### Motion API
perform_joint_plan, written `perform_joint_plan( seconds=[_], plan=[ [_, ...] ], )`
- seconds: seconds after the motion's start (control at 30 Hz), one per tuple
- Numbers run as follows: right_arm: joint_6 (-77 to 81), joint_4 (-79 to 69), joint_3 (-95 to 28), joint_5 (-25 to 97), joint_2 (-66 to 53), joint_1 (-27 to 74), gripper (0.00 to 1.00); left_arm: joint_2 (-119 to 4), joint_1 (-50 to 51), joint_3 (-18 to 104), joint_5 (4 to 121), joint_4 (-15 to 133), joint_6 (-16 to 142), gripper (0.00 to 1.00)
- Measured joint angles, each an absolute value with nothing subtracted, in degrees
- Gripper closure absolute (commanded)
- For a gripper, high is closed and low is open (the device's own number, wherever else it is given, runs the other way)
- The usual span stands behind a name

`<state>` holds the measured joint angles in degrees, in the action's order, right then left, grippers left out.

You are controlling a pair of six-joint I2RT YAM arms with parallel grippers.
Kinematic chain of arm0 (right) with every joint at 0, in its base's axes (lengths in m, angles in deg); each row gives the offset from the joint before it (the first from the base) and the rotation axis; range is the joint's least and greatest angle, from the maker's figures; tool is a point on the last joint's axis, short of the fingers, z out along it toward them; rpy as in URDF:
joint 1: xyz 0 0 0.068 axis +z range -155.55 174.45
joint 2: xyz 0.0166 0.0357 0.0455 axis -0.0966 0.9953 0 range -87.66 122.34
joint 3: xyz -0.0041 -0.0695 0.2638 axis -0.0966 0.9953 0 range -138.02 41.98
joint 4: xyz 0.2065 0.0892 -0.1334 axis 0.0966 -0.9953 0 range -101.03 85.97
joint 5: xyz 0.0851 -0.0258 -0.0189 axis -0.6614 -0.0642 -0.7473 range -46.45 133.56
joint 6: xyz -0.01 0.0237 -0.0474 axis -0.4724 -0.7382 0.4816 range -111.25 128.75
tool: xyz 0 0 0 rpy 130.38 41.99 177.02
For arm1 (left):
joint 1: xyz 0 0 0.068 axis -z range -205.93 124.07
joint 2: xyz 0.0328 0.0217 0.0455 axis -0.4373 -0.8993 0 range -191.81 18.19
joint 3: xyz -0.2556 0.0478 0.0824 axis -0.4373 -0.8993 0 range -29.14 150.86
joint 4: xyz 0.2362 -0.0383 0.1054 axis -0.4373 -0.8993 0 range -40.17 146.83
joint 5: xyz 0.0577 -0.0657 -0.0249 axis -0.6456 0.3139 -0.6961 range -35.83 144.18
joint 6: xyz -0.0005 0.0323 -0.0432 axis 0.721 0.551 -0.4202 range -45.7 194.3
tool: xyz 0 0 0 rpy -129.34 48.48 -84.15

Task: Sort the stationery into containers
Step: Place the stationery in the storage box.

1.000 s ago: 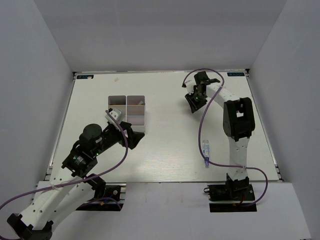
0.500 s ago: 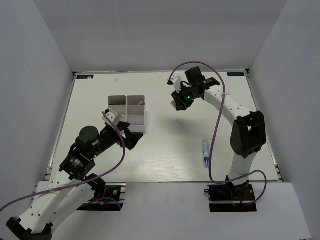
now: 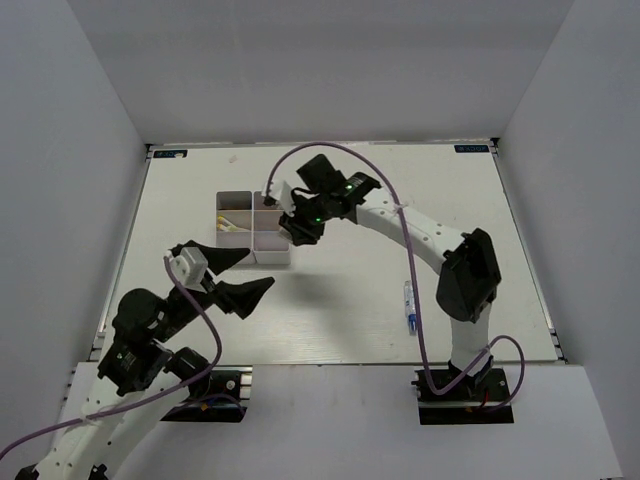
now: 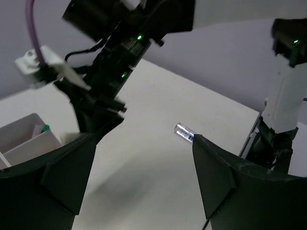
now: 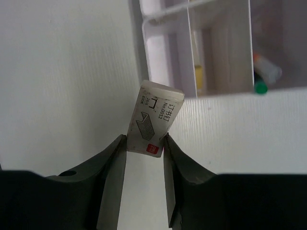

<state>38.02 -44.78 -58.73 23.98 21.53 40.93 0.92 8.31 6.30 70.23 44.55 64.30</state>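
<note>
White cardboard packet [image 5: 154, 123], printed with a staple drawing, clamped between the fingers [image 5: 112, 167] of the right tool [image 5: 144, 141]. Packet tilted, upper corner toward the box [image 5: 156, 52]. In the top view, right tool [image 3: 300, 228] at the right-hand side of the box [image 3: 235, 193], arm stretched across the bench [image 3: 480, 220]. Packet just beside the box's outer wall, seemingly over the bench and not yet inside a compartment. Height above the rim impossible to tell.

Box contents, as far as visible: green-tipped pen [image 5: 261, 85] in one compartment, yellow item [image 5: 198, 72] in the neighbouring one, pale items [image 3: 235, 222] in the far compartments of the top view. Number of stored pieces unclear.

Left tool [image 4: 144, 143] with fingers wide apart and nothing between them. In the top view, left tool [image 3: 245, 277] near the box's near side, not touching it.

Clear blue-tipped tube [image 3: 410, 303] lying loose on the bench, well apart from the box and beside the right arm. Same tube [image 4: 183, 132] visible from the left wrist, beyond the spread fingers.

Progress, as a judgement: most of the sorting done, with several pieces already in the box. Left to do: bring the packet over a compartment and release it, then fetch the tube. Destination compartment for either not determinable from these views.
</note>
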Motion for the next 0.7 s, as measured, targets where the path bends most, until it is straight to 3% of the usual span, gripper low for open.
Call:
perform_joint_plan(
  seconds=[0.27,0.7],
  plan=[
    [38.5,-44.5,-70.9,29.7,31.1,48.4,0.86,7.4,8.3,4.9,73.6,48.2,65.3,0.07],
    [39.2,-36.5,-73.5,40.4,35.9,54.4,0.86,8.8,8.3,3.9,78.7,50.4,65.5,0.07]
  ],
)
